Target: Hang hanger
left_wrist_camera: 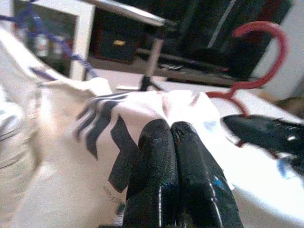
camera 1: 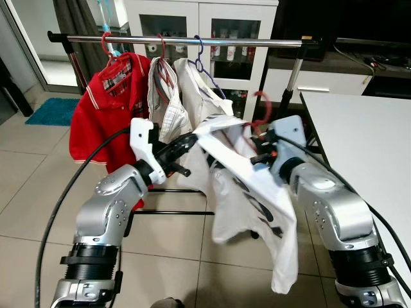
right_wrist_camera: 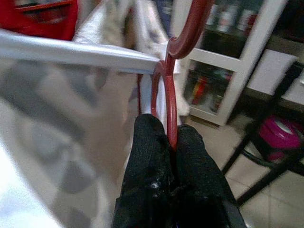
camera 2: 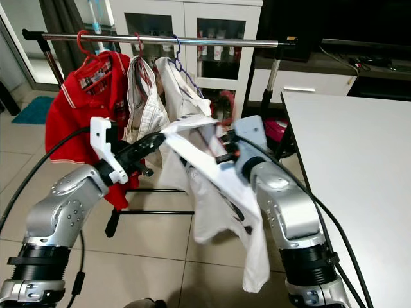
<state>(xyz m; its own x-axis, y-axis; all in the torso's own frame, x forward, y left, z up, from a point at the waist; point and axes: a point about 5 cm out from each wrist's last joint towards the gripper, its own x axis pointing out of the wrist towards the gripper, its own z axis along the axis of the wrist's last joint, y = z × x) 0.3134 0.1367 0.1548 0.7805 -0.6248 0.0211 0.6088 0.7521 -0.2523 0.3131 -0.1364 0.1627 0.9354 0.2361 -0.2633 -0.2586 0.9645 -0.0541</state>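
Note:
A white T-shirt with black print (camera 1: 250,199) hangs on a red hanger whose hook (camera 1: 263,106) stands below the rack's metal rail (camera 1: 257,42). My right gripper (right_wrist_camera: 170,128) is shut on the red hanger (right_wrist_camera: 171,95) at its neck, just under the hook. My left gripper (left_wrist_camera: 170,130) is shut on the T-shirt's collar, to the left of the hook (left_wrist_camera: 270,52). On the rail's left half hang a red polo (camera 1: 103,122), a checked white shirt (camera 1: 167,102) and another white shirt (camera 1: 199,90). The rail's right half is bare.
A white table (camera 1: 366,141) fills the right side, close to my right arm. Behind the rack stands a white glass-door cabinet (camera 1: 205,19). A blue mat (camera 1: 54,110) lies on the tiled floor at far left. A pink object (camera 2: 276,128) sits by the rack's right leg.

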